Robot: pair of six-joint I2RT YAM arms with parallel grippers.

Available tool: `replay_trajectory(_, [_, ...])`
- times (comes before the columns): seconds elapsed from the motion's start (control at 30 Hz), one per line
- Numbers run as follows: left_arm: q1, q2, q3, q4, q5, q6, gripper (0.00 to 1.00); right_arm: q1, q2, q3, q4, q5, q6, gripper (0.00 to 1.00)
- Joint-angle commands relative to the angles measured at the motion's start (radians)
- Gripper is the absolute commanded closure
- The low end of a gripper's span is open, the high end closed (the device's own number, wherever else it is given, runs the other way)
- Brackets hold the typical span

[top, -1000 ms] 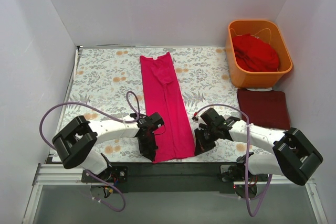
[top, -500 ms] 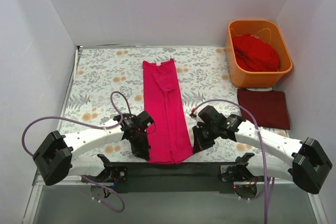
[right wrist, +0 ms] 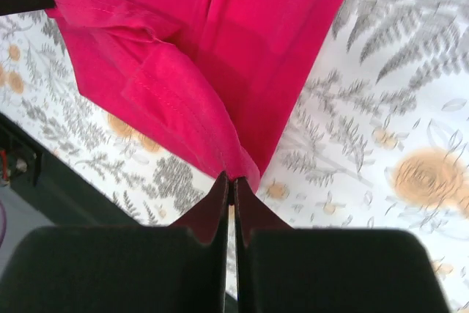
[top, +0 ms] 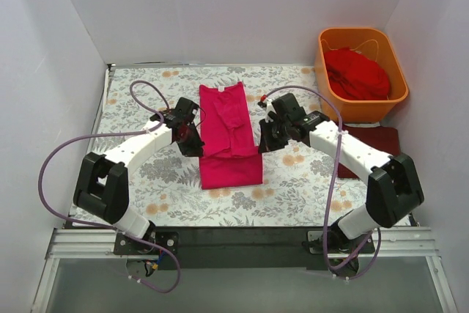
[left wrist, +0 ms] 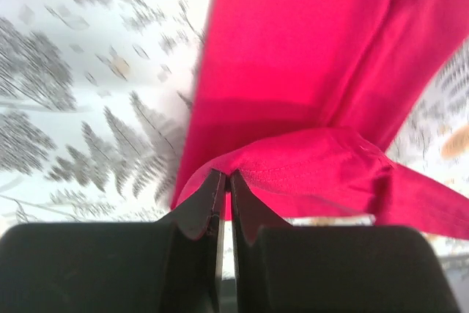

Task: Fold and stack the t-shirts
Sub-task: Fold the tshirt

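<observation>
A magenta-pink t-shirt [top: 229, 133] lies lengthwise in the middle of the floral cloth, its near end lifted and doubled back over itself. My left gripper [top: 193, 144] is shut on the hem's left corner [left wrist: 242, 166]. My right gripper [top: 261, 142] is shut on the hem's right corner [right wrist: 238, 166]. Both hold the hem above the shirt's middle. A folded dark maroon t-shirt [top: 377, 148] lies flat at the right, partly behind my right arm. A scarlet t-shirt [top: 357, 72] is bunched inside the orange tub.
The orange tub [top: 330, 100] stands at the back right corner. The grey floral cloth [top: 146, 181] covers the table. White walls close in the left, back and right sides. Purple cables loop from both arms.
Both grippers have carried the pink shirt's near hem away from the table's front edge toward the middle, folding the shirt over itself. The arms have stretched forward.
</observation>
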Motion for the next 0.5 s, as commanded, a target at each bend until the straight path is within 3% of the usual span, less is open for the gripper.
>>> replay_trajectory(0.0, [0.045, 0.018, 0.042, 0.053, -0.088, 0.061, 1.0, -0.016, 0.057, 0.095, 0.044, -0.001, -0.087, 0.99])
replay_trajectory(0.47, [0.11, 0.153, 0.096, 0.179, -0.086, 0.124, 1.0, -0.095, 0.186, 0.129, 0.117, -0.021, -0.116, 0.99])
